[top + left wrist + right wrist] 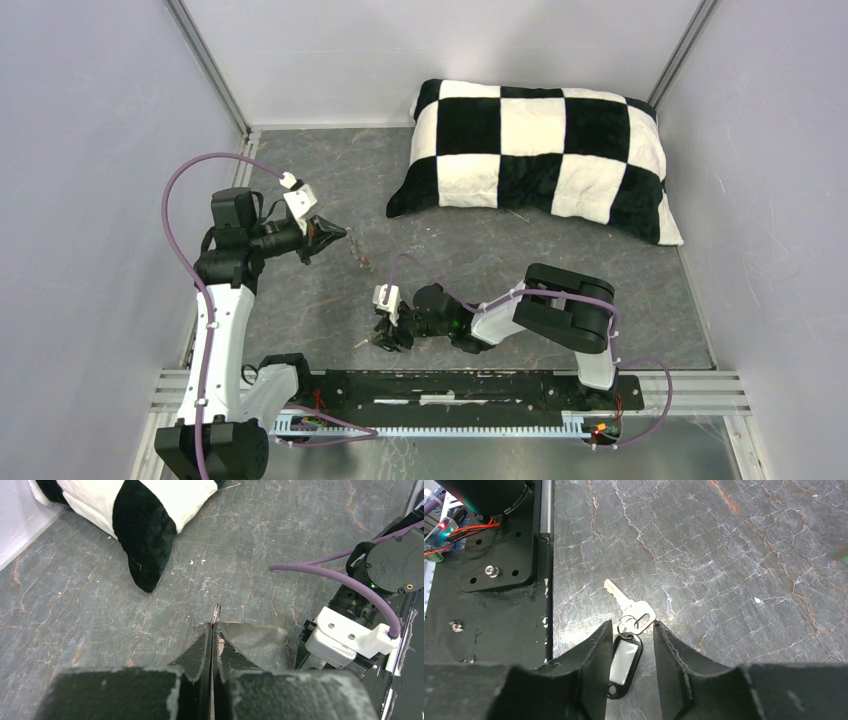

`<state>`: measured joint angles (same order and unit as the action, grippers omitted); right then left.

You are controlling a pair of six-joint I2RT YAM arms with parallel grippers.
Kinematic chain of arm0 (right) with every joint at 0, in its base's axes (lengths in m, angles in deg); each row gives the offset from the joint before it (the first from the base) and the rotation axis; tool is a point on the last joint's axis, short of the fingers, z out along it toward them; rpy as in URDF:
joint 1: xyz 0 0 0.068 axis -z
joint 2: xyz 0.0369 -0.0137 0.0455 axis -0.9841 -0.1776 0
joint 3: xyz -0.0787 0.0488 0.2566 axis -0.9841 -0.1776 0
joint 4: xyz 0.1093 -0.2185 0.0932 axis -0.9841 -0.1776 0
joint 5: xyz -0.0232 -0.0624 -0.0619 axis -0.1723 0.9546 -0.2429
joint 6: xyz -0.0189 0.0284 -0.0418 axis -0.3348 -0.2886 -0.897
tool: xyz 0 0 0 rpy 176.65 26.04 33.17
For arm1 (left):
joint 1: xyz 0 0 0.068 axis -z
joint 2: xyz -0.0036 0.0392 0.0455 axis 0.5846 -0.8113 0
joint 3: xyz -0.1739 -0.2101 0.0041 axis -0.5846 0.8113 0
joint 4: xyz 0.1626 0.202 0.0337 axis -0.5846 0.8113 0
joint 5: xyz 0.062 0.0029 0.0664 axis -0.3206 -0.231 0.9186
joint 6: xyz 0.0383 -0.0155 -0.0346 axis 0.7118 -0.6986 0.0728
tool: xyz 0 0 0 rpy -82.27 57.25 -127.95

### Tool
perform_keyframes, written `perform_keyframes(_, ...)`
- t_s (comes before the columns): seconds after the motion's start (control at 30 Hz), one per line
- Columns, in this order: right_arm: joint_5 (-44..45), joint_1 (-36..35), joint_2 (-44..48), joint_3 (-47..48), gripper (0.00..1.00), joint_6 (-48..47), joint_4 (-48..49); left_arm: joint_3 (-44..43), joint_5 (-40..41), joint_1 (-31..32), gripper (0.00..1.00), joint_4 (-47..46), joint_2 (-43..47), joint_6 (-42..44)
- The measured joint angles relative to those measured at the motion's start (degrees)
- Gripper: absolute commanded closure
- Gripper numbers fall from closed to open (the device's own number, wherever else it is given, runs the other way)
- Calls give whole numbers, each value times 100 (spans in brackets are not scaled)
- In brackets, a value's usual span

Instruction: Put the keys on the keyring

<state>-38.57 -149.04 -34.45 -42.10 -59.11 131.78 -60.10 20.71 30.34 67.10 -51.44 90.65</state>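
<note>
The key (626,600) should be light and quite rigid. It is a thin metal blade lying flat on the desk (724,555), so there is little edge to pinch, and it would probably skid on that smooth, veined surface. Its black tag (624,659) is the better place to take hold: it is thicker, made of plastic, and narrow enough to grip across its short width. The small split ring (631,622) joining the two is loose, so once the tag is lifted the key is likely to swing and twist instead of holding a set angle.

The key is silver with a notched blade and a rounded head that has an oblong hole. The tag is a black oblong frame around a pale insert. Both lie just beside the black base plate (499,555), the blade pointing towards the plate and the tag lying roughly alongside it.

The right tool (630,626) is low over the key, its jaws partly apart. They straddle the tag and the split ring without clamping either.

The left tool (212,627) is held well away from the base plate, its jaws pressed fully together. A thin metal sliver (216,612) pokes out between the tips. A flat grey-brown shape just beside them may be the keyring (252,634), but the view is too cramped to be sure.
</note>
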Motion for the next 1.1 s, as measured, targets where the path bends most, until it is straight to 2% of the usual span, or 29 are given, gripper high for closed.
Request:
perform_keyframes(0.13,31,0,0,-4,56,-20,0,0,0,0,98,9,0,0)
perform_keyframes(0.37,90,0,0,-17,70,-22,4,0,-2,0,98,85,0,2)
perform_keyframes(0.43,101,0,-2,-17,68,-20,4,0,-2,0,98,114,0,2)
perform_keyframes(0.57,127,0,-33,-17,56,-15,2,0,-2,0,98,125,0,2)
perform_keyframes(0.63,177,0,-42,-26,54,-24,2,0,-2,0,98,129,0,2)
perform_keyframes(0.87,413,0,146,-337,50,-258,83,0,-2,0,98,190,0,4)
perform_keyframes(1.1,284,-24,455,-669,49,-1189,387,0,-4,0,98,260,0,4)
